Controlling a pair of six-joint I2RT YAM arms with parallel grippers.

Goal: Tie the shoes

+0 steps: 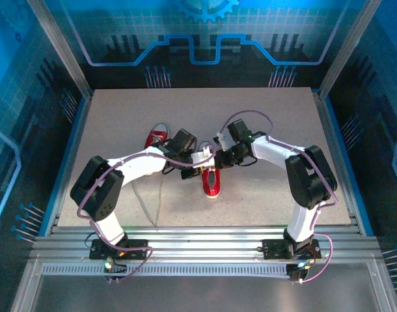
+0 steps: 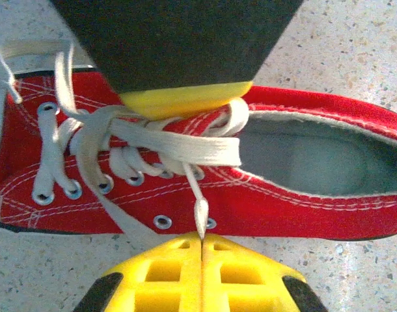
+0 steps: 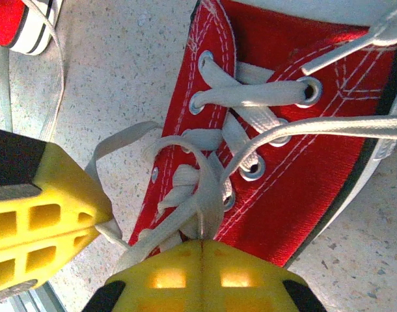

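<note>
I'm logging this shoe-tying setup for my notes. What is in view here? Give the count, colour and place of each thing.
centre shoe: one, red with white sole, mid-table between the grippers.
second shoe: one, red with white toe, farther back beside the left arm.
laces: white, threaded through the centre shoe's eyelets, loose strands across its tongue.
table: one, speckled grey, under everything.
left arm: one, white and black, reaching inward.
right arm: one, white and black, reaching inward.
left gripper: yellow fingers, shut on a lace tip.
right gripper: yellow fingers, shut on a lace strand.
</note>
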